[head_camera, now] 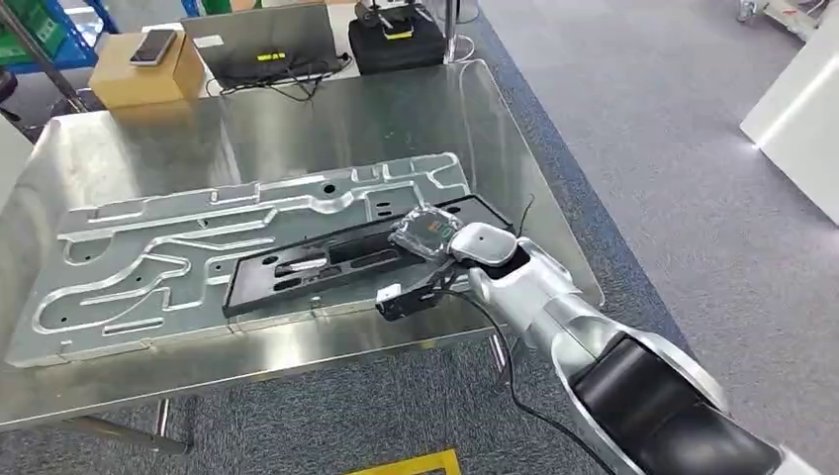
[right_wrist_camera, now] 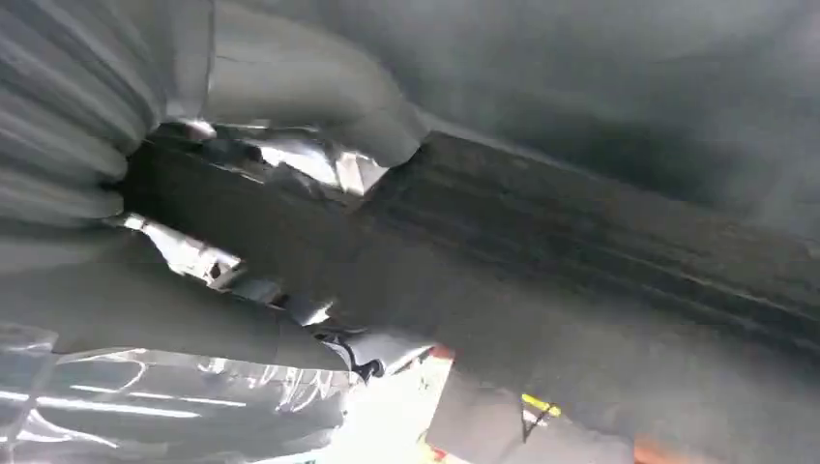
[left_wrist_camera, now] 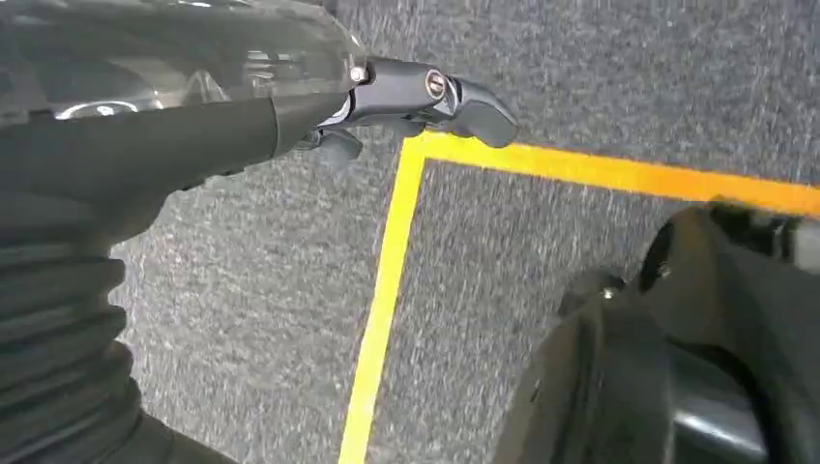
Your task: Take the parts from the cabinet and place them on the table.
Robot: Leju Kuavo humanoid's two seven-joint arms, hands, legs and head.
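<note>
A long black part (head_camera: 326, 262) lies flat on top of a large silver machined plate (head_camera: 178, 257) on the steel table (head_camera: 297, 129). My right hand (head_camera: 427, 236), wrapped in clear film, grips the black part's right end near the table's right front corner. In the right wrist view the thick grey thumb (right_wrist_camera: 290, 87) lies over the edge of the black part (right_wrist_camera: 600, 242), with the shiny plate beneath. My left hand (left_wrist_camera: 416, 97) hangs at my side above the grey carpet, holding nothing, its dark fingers loosely apart.
At the table's far edge stand a cardboard box (head_camera: 148, 69) with a phone on it, a laptop (head_camera: 262, 40) and a black case (head_camera: 396, 40). A white unit (head_camera: 801, 109) stands at the right. Yellow tape (left_wrist_camera: 387, 280) marks the carpet.
</note>
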